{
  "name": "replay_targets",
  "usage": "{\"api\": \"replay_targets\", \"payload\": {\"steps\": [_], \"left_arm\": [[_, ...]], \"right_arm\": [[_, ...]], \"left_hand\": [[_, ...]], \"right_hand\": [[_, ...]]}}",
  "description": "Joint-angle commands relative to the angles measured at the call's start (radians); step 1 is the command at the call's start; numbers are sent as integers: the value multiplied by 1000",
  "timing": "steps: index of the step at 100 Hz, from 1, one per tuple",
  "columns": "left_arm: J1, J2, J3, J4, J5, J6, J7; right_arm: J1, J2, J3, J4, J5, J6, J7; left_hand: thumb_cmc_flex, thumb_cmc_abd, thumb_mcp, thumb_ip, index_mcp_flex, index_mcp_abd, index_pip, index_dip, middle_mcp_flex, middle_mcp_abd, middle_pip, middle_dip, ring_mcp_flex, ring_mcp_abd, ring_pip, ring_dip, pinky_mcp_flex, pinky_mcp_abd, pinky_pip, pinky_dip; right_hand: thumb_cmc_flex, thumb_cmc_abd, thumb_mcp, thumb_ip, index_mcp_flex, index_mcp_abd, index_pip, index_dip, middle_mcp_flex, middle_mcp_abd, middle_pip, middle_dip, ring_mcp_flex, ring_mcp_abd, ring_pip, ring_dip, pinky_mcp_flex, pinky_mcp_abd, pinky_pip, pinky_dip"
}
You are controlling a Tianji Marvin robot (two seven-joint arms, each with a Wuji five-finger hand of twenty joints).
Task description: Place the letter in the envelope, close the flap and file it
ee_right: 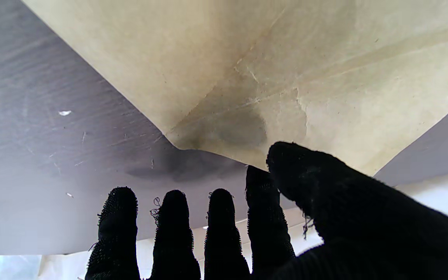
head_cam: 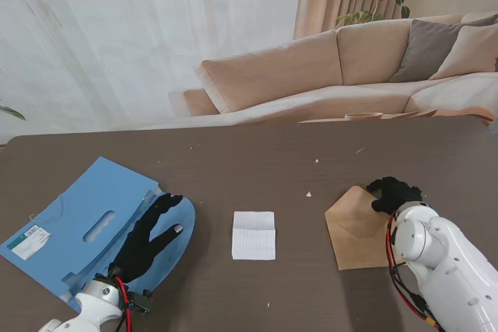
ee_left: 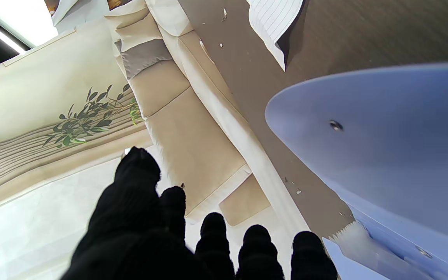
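Letter: folded lined sheet, letter (head_cam: pixel 254 235), lies flat at table centre, well apart from both hands; not yet picked up.
Envelope: brown envelope (head_cam: pixel 358 227) on the right side of the table (head_cam: pixel 257 161), flap open and pointing to the far side.
File: blue folder (head_cam: pixel 85 227) at near left, lying open and flat.
Right hand: right hand (head_cam: pixel 394 193) sits over the envelope's far right edge, by the flap; in the wrist view the four fingers (ee_right: pixel 173 217) stand side by side and the thumb reaches toward the paper. Whether it pinches the flap I cannot tell.
Left hand: left hand (head_cam: pixel 148 235) hovers over the folder's right lobe, fingers spread, holding nothing.
Progress: judged at the very start. Letter outside envelope, flap open, nothing filed. All three steps remain.
Writing: white label (head_cam: pixel 29 241) on the folder's near left corner carries print too small to read. Letter shows ruled lines only. No brand visible.
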Motion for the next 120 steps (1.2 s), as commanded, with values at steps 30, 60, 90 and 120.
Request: {"api": "replay_targets", "payload": {"steps": [30, 60, 90, 120], "left_arm": [[5, -7, 1, -9, 3, -3, -13], [5, -6, -3, -7, -2, -11, -17], [22, -3, -18, -17, -4, -55, -27], [15, 7, -34, -45, 33, -96, -52]], "right_arm": [[-15, -10, -9, 7, 0, -33, -46], [-84, -32, 48, -71, 59, -81, -130], [-229, -72, 115, -303, 171, -103, -238], [-319, -91, 101, -543, 183, -147, -314]], "left_hand": [[17, 46, -13, 2, -11, -18, 15, -7, -4, -23, 2, 13, -16, -31, -12, -5, 1, -38, -15, -25], [17, 46, -13, 3, -10, -17, 17, -6, -4, -24, 4, 17, -16, -32, -12, -6, 1, -39, -15, -25], [22, 41, -11, 3, 0, -7, 21, -3, 3, -18, 13, 23, -16, -30, -11, -4, 2, -38, -13, -23], [3, -48, 87, 11, 58, 30, 18, 2, 42, 28, 140, 43, -16, 2, 17, 103, -13, -10, 37, 94]], "right_hand": [[88, -226, 80, -264, 250, -157, 510, 187, 22, 22, 212, 76, 42, 2, 71, 5, 32, 21, 51, -1], [123, -232, 235, -224, 455, -170, 563, 229, 573, 11, 209, 87, 422, 74, 166, 34, 201, 97, 205, -18], [101, -249, 317, -148, 458, -137, 625, 383, 791, 110, 505, 365, 689, 134, 525, 233, 402, 152, 455, 41], [88, -245, 311, -122, 456, -119, 629, 389, 793, 117, 538, 395, 688, 146, 572, 253, 402, 160, 477, 59]]}}
